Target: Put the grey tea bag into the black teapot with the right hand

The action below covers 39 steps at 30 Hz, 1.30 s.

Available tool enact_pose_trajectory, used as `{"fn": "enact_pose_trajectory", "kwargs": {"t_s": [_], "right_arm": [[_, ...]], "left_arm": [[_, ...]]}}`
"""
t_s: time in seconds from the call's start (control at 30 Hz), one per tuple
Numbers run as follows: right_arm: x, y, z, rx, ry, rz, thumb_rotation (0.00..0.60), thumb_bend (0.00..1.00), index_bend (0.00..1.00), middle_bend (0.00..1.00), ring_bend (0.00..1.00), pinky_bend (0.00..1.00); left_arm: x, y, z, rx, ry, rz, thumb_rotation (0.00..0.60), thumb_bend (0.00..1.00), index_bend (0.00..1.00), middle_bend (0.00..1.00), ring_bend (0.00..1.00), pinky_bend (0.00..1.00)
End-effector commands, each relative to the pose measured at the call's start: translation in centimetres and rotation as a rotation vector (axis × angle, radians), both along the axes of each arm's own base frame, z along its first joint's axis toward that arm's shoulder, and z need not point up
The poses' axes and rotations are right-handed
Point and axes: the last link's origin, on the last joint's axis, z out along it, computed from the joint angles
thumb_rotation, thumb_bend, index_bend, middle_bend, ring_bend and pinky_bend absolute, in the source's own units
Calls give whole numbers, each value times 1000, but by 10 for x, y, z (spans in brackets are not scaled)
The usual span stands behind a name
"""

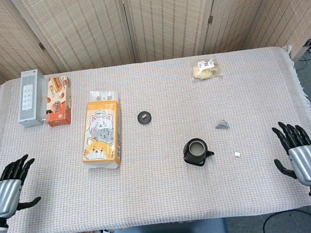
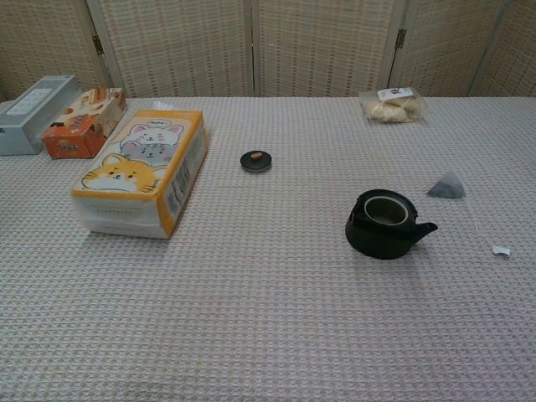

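The grey tea bag lies on the cloth, a small pyramid with a thin string running to a white tag. The black teapot stands lidless to its left, spout pointing right. Its black lid lies apart, further back and left. My right hand hovers open at the table's right front edge, fingers spread, well clear of the tea bag. My left hand is open at the left front edge. Neither hand shows in the chest view.
A cat-print tissue pack lies left of centre. An orange snack box and a grey box sit at the back left. A bag of pastries rests at the back right.
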Motion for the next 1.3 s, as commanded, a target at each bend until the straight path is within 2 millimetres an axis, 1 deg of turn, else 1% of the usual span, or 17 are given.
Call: {"fn": "enact_pose_trajectory", "kwargs": {"t_s": [0.03,0.13,0.23,0.3,0.4,0.57,0.67,0.7,0.83,0.97,1.3], "right_arm": [[-1,-1,-1,3,6,-4,600,254,0,0,0,0],[-1,-2,-3,10,9,-2,600,253,0,0,0,0],[-2,-2,-7,25,18,3,600,232,4,0,0,0],[-2,-4,-11,25,20,8,600,213,32,0,0,0],[-5,-8,-24,1,-3,10,600,204,100,0,0,0],[-19,-12,-54,42,-49,-29,600,214,242,0,0,0],[-20,-13,-66,61,-58,-21,600,244,324,0,0,0],[-20,-13,-70,70,-63,-14,600,250,336,0,0,0],[-16,-14,-78,66,-79,9,600,280,385,0,0,0],[-20,-16,-87,56,-92,-10,600,319,442,8,0,0],[-26,-32,-105,89,-92,-73,600,333,451,12,0,0]], "left_arm": [[-1,0,0,-1,0,5,600,138,18,0,0,92],[1,1,-2,-5,6,-2,600,139,19,0,0,92],[2,0,-4,-18,1,-6,600,139,19,0,0,92],[1,0,-4,-27,-9,7,600,139,19,0,0,92],[1,2,-2,-31,-31,15,600,139,19,0,0,92],[-3,2,0,-44,-35,24,600,138,19,0,0,92],[-3,1,2,-39,-45,24,600,139,19,0,0,93],[-2,0,2,-40,-49,20,600,138,19,0,0,92],[0,0,2,-46,-50,6,600,139,19,0,0,92],[0,2,0,-57,-47,8,600,139,19,0,0,92],[-2,8,1,-77,-63,13,600,139,19,0,0,93]]}}
